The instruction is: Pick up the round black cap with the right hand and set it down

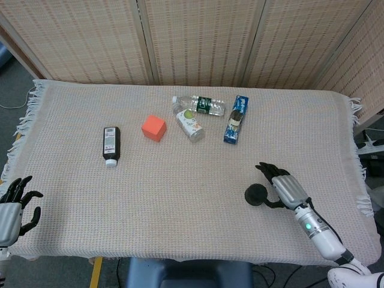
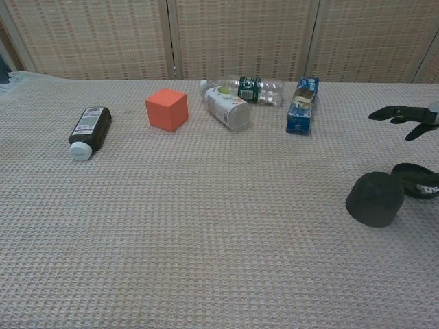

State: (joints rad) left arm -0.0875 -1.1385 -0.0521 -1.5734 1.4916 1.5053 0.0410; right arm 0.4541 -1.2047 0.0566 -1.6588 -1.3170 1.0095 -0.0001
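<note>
The round black cap (image 1: 255,194) (image 2: 374,199) sits on the woven cloth at the near right. My right hand (image 1: 283,187) (image 2: 411,147) is just to its right with its fingers spread apart and nothing held; one dark finger curves close beside the cap. My left hand (image 1: 13,205) hangs off the table's near left corner, fingers apart and empty, seen only in the head view.
At the back middle lie a clear water bottle (image 1: 199,105), a small white bottle (image 1: 189,125) and a blue carton (image 1: 236,119). An orange cube (image 1: 153,128) and a dark bottle with a white cap (image 1: 111,144) lie to the left. The cloth's fringed edge (image 1: 362,174) runs down the right.
</note>
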